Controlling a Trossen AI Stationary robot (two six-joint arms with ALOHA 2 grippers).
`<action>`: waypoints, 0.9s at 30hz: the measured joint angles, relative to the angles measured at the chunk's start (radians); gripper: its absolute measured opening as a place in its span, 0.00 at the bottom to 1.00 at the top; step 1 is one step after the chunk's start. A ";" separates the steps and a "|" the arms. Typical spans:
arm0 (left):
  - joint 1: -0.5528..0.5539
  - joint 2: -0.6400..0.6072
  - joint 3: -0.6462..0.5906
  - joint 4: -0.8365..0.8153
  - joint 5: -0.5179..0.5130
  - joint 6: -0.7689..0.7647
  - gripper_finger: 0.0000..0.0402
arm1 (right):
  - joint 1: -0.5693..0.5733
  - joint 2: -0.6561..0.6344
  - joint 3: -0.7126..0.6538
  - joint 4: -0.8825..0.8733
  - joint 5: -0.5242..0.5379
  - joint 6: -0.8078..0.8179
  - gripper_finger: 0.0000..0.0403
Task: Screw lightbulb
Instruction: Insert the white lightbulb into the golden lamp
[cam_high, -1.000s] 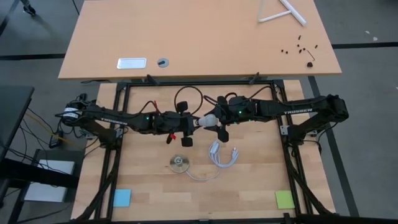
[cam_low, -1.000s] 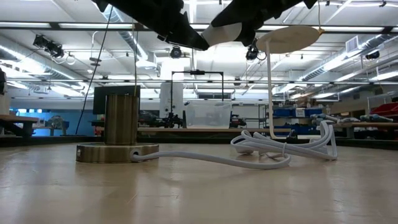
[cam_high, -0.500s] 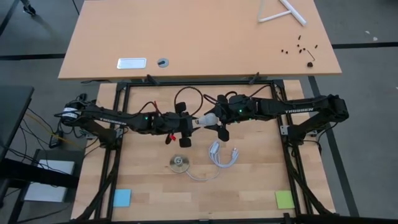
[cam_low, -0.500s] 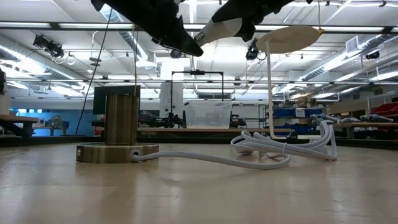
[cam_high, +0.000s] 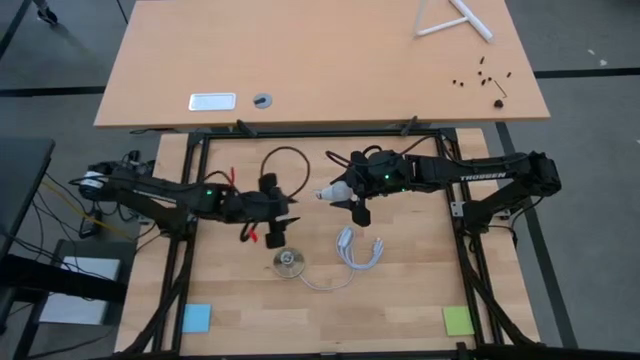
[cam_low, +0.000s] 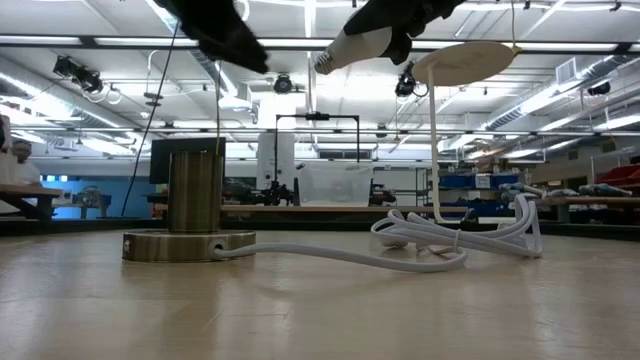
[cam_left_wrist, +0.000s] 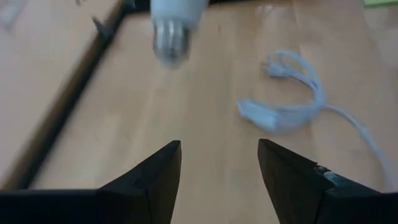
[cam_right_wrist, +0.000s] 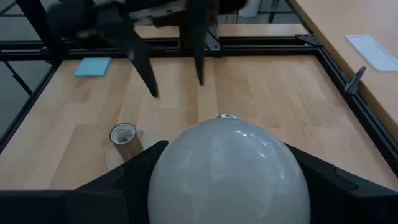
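Note:
The lightbulb (cam_high: 334, 190) hangs in the air over the middle of the table in my right gripper (cam_high: 347, 191), its grey screw base (cam_low: 322, 62) pointing toward the table's left. My left gripper (cam_high: 277, 208) stands open to the left of the bulb, apart from it; in its wrist view the fingers (cam_left_wrist: 155, 180) hold nothing and the bulb (cam_left_wrist: 174, 25) floats ahead. The brass socket (cam_high: 287, 262) stands upright on its round foot (cam_low: 188, 244) near the table's middle. It lies below and between the grippers, with a white cable leading off it. My right gripper pinches the bulb's round frosted globe (cam_right_wrist: 230, 168) between its two fingers, one on each side. The fingers come from the table's right, slanting slightly down, and the bulb lies along them with its base pointing away. It is lifted clear of the table.
A coiled white cord with a plug (cam_high: 357, 248) lies right of the socket. A blue note (cam_high: 196, 317) and a green note (cam_high: 458, 320) sit at the near corners. Black frame rails (cam_high: 190, 250) bound the board. A person (cam_low: 20, 152) shows far off in the room.
My left gripper has come off the bulb's screw base and drawn back toward the table's left and slightly near edge, leaving a gap between it and the bulb. The bulb stays in my right gripper, which has kept its place.

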 joint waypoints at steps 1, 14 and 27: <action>-0.015 -0.009 0.000 -0.040 -0.001 -0.046 0.55 | 0.000 0.000 0.000 0.000 0.000 0.000 0.69; -0.298 -0.023 -0.224 -0.073 -0.120 -0.610 0.54 | 0.000 0.000 0.000 -0.019 0.000 -0.010 0.69; -0.361 0.199 -0.617 0.826 -0.108 -0.765 0.55 | 0.000 0.000 0.000 -0.047 -0.001 0.002 0.69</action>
